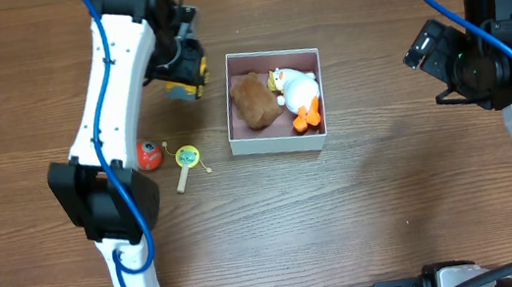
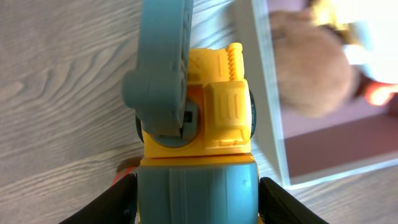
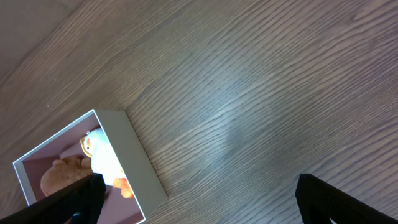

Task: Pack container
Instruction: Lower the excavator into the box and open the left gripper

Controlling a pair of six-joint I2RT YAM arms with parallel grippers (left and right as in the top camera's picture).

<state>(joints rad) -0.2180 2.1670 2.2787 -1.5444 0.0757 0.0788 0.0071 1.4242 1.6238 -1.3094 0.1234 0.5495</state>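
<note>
Surface, overhead: brown wood-grain table (image 1: 392, 195), seen from straight above.
Container, overhead: square, shallow, lidless container (image 1: 276, 143) with white walls and a dusty-pink floor, near the table's middle.
Contents: brown furry plush toy (image 1: 252, 99) on the left side, white plush duck (image 1: 299, 90) with orange feet on the right side, the two touching.
Left gripper, overhead: left gripper (image 1: 185, 73) just beside the container's left wall, on a yellow and blue-grey plastic toy vehicle (image 1: 182, 91).
Loose on the table: small red ball (image 1: 148, 155) and yellow round rattle on a wooden stick (image 1: 185, 165), near each other, left of the container.
Print: marking on the rattle's disc too small to read.
Right gripper, overhead: right gripper (image 1: 422, 47) well apart from the container, far right; jaw gap hard to judge from above.
Left wrist, grip: toy vehicle (image 2: 205, 118) filling the frame, black fingers (image 2: 112, 202) pressed against both sides of its blue-grey body, holding it.
Left wrist, cut off: container wall (image 2: 267, 93) at right, brown plush toy (image 2: 314, 68) blurred inside, duck mostly out of frame.
Right wrist, grip: jaws spread wide over bare wood, holding nothing; only dark fingers (image 3: 74, 199) in the lower corners.
Right wrist, container: at lower left, cropped by the frame edge, duck (image 3: 102, 158) and plush partly visible inside.
</note>
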